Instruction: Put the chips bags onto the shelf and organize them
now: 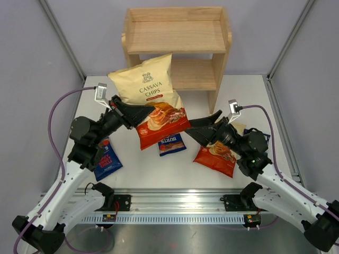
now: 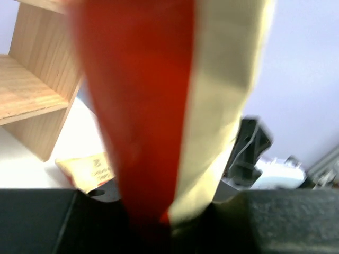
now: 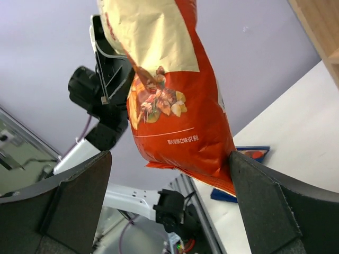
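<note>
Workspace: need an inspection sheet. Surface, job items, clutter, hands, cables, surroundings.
Surface: white table, no spills seen.
Job's things: shelf, no bags seen on it; Cassava bag held up in front of it; second Cassava bag flat under the right arm; Burts bags on the table at centre and under the left arm, plus a blue sliver behind the right arm, likely a third.
Clutter: nothing seen.
Hands: left hand shut on the raised bag; right hand open at its lower edge.
Cables: purple cables loop from each wrist, clear of the bags.
Surroundings: grey walls; rail at the near edge.
</note>
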